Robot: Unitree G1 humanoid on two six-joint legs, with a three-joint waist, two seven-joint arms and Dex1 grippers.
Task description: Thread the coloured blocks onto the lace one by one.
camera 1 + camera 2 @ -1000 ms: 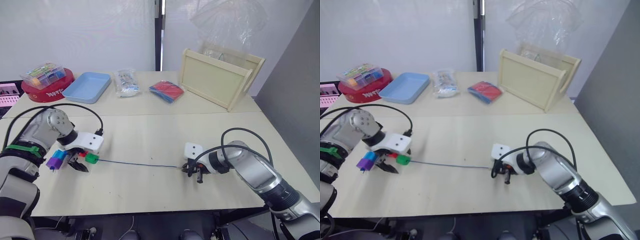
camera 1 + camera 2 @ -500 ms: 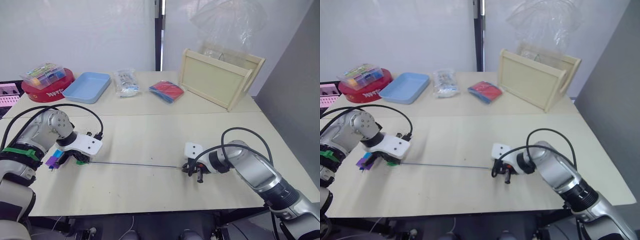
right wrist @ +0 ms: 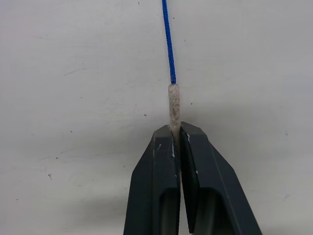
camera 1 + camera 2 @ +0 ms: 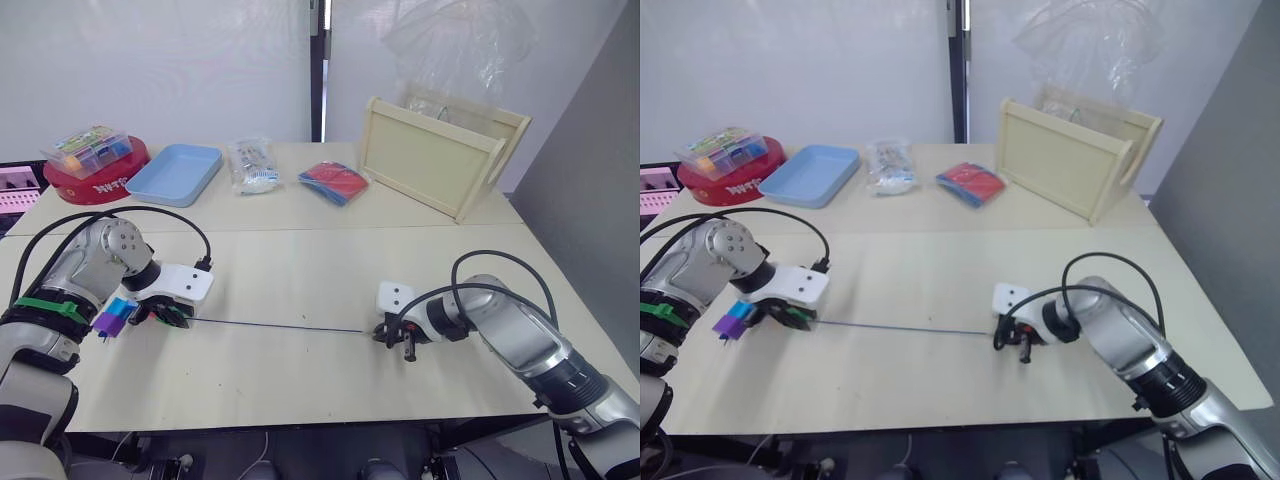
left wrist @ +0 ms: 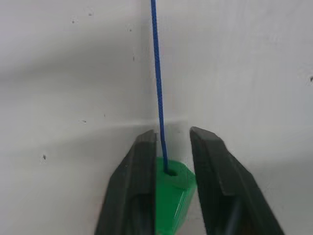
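Running taut across the near part of the pale counter (image 4: pixel 300 280), the lace (image 4: pixel 280 326) is a very thin dark blue string with a short, pale, stiff tip (image 3: pixel 173 105). The right claw (image 3: pixel 175 131) at the right end is closed on that tip, its two black fingers pressed together around it. At the left end the lace passes into the hole of the green block (image 5: pixel 171 188), a small bright plastic piece that sits between the fingers of the left claw (image 5: pixel 171 142); one finger touches it and the other stands just off it, so a firm grip cannot be told. Just left of that claw, the light blue block (image 4: pixel 122 306) and purple block (image 4: pixel 106 322) sit side by side.
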